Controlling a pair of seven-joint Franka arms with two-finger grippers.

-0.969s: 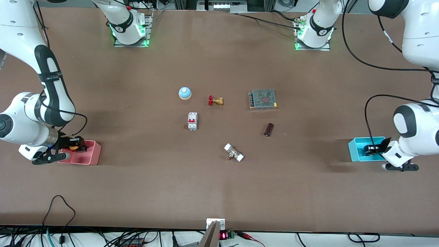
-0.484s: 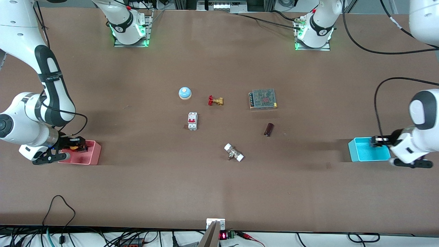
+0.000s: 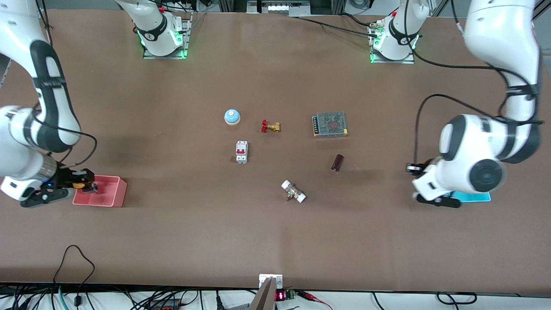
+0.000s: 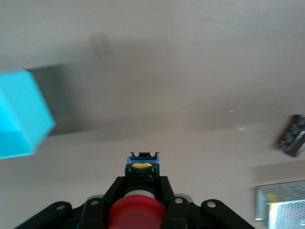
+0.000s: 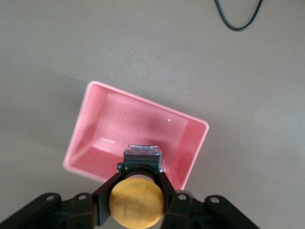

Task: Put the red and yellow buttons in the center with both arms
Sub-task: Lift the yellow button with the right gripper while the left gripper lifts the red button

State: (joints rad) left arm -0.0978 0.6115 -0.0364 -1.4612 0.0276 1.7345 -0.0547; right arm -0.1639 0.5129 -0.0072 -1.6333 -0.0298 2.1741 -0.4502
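You will find the right gripper (image 3: 88, 183) raised over the pink bin (image 3: 112, 194) at the right arm's end of the table, its jaws clamped on the yellow button (image 5: 137, 201); in the right wrist view the yellow-orange cap sits between the black fingers (image 5: 106, 200) with the button's dark body pointing down into the bin's open cavity (image 5: 138, 126). The left gripper (image 3: 411, 168) is in the air over bare tabletop just beside the cyan bin (image 3: 471, 196), on the bin's centre-facing side, and its jaws are clamped on the red button (image 4: 137, 213); the left wrist view shows the round red cap between the fingers (image 4: 116, 191), with the cyan bin (image 4: 21, 112) off to one side and apart from the held button. Both buttons are therefore off the table and out of the bins' floors, each carried by its own arm. On the centre of the table (image 3: 275, 232) you will see a blue domed bell (image 3: 232, 116), a brass valve with a red handle (image 3: 270, 126), a white circuit breaker (image 3: 241, 152), a metal-mesh power supply (image 3: 330, 124), a small dark cylinder (image 3: 337, 162) and a fitting with white ends (image 3: 293, 191), all lying apart from one another.
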